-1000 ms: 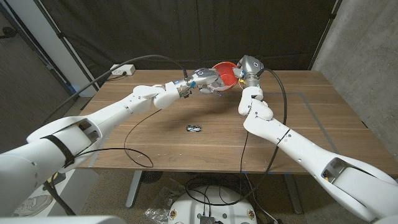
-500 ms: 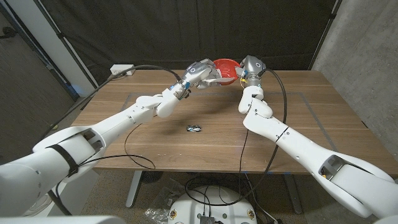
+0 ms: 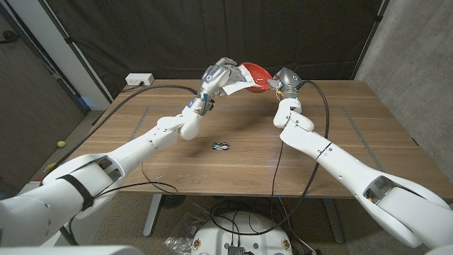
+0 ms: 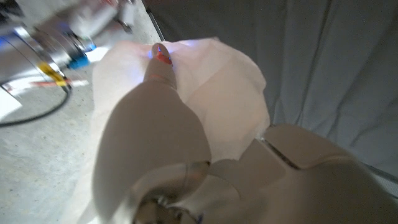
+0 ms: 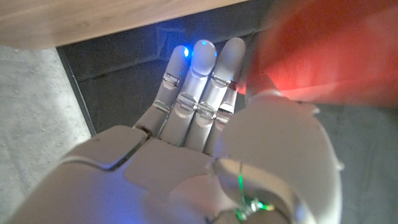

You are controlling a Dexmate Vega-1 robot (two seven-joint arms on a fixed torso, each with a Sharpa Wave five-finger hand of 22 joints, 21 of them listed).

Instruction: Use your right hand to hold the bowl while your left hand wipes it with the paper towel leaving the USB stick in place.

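Arms, head view: both reach fwd to the far table edge, meeting above it. Left hand, raised off the table, grips a crumpled white paper towel and draws it away from the shallow red round bowl. Left wrist view: the towel is draped over the hand, one fingertip showing against it. Right hand is at the bowl's right side, holding its rim; bowl is lifted and tipped, opening toward the left hand. Right wrist view: fingers are straight and close together, with the thumb side against the blurred red bowl.

Contents: bowl interior is largely covered by towel and hand; cannot tell what, if anything, lies inside.

Surface: small dark USB stick lies on the brown wooden table near its centre, well apart from the bowl and both hands. Black cables trail from each arm across the tabletop. White power strip sits at the far left corner.

Room: dark curtain behind the table; grey concrete wall at right.
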